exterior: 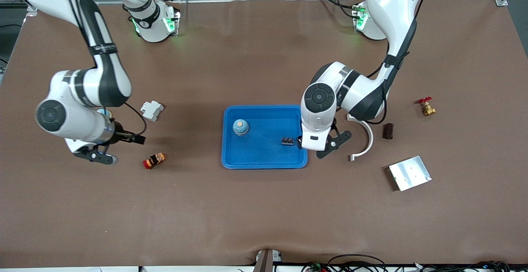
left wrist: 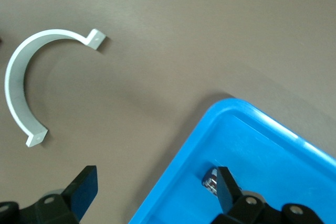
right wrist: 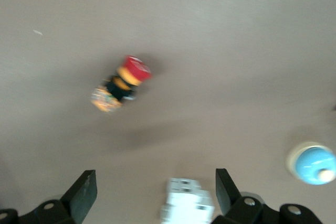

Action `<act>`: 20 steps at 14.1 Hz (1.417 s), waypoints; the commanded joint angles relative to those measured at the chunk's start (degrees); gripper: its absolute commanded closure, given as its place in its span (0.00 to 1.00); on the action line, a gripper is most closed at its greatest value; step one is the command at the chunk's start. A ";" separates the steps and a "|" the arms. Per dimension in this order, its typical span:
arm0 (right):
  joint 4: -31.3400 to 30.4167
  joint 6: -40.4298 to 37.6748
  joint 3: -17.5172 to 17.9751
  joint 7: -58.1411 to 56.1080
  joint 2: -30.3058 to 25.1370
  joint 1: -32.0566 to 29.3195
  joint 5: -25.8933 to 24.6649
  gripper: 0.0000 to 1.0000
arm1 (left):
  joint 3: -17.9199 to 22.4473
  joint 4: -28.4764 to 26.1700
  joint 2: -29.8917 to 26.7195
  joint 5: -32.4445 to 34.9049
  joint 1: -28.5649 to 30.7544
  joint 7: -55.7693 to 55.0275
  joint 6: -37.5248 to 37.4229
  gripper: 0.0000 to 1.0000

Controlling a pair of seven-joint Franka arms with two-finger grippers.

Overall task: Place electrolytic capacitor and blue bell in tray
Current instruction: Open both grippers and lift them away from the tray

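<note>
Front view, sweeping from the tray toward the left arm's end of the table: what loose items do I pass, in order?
bell → dark part → white bracket → brown block → silver box → brass valve

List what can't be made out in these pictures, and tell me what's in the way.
- Small dark part in the tray: too small in the front view. In the left wrist view a finger of the left gripper covers most of it.
- Round blue thing: blurred in the right wrist view, nearly hidden under the right arm in the front view.
- White breaker: blurred and cut off by the right wrist view's edge.
</note>
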 commanded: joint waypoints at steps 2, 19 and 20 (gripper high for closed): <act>-6.78 2.36 1.08 -13.78 -3.52 -9.66 -0.89 0.00 | -1.34 -1.21 -1.63 -0.35 0.69 9.23 1.96 0.00; -17.33 18.62 1.34 -38.35 2.89 -20.85 -0.19 0.00 | -1.34 -29.50 -18.23 -0.70 11.76 42.38 16.28 0.00; -17.41 18.45 1.25 -38.35 3.15 -20.84 -0.19 0.00 | -1.34 -31.34 -19.54 -0.61 12.55 44.23 16.63 0.00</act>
